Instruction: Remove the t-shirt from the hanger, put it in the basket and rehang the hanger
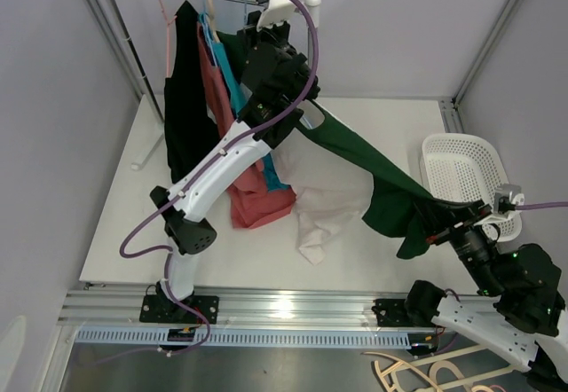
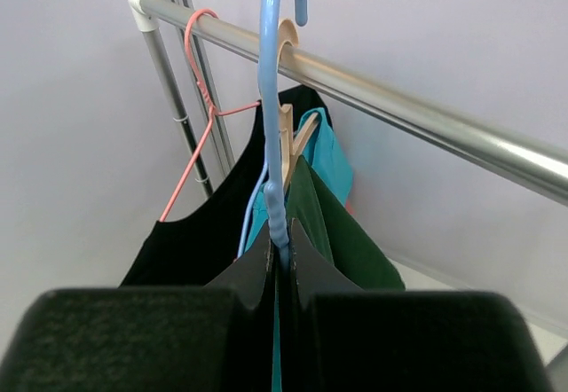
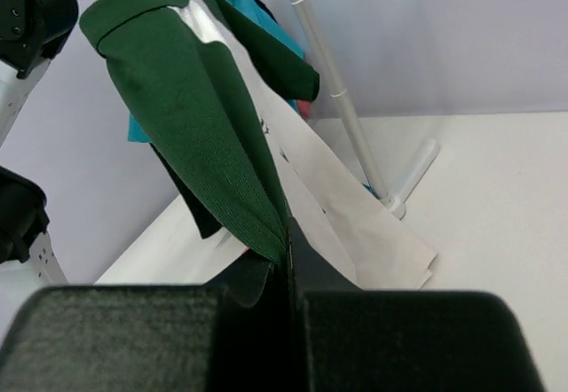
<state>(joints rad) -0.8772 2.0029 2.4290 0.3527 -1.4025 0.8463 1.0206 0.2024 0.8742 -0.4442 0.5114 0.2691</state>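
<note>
1. At the far left, the black garment (image 1: pixel 182 99) hangs from a pink hanger (image 2: pixel 188 168) on the rail (image 2: pixel 399 113). It is close to the rack's upright post, so there is little spare room on that side.
2. A red garment (image 1: pixel 253 197) on a wooden hanger (image 2: pixel 288 135) comes next, and its lower end trails onto the counter (image 1: pixel 355 263). Both neighbours crowd the blue hanger (image 2: pixel 269 99), so any sideways swing would likely brush them.
3. The left tool (image 2: pixel 282 272) is pressed together on the blue hanger's neck just below the hook. I judge it is there to steady the hanger against the pull from the other end. The hook is off the rail, near the rail's right-hand end.
4. The green t-shirt (image 1: pixel 373 166), the task's thing, is stretched in a long diagonal from that hanger down towards the near right. Its collar end is up at the hanger, and it looks only partly drawn off.
5. A white part of the shirt hangs loose over the counter, below the stretched green part.
6. The right tool (image 3: pixel 288 259) is pinching a fold of the green shirt's lower part. It holds the fabric low and away from the rack, so the collar can probably slide off the hanger's arm.
7. The white basket (image 1: pixel 461 163) sits just behind the right tool at the counter's right edge. Open room lies towards the near edge, so pulling further right risks knocking the basket.
</note>
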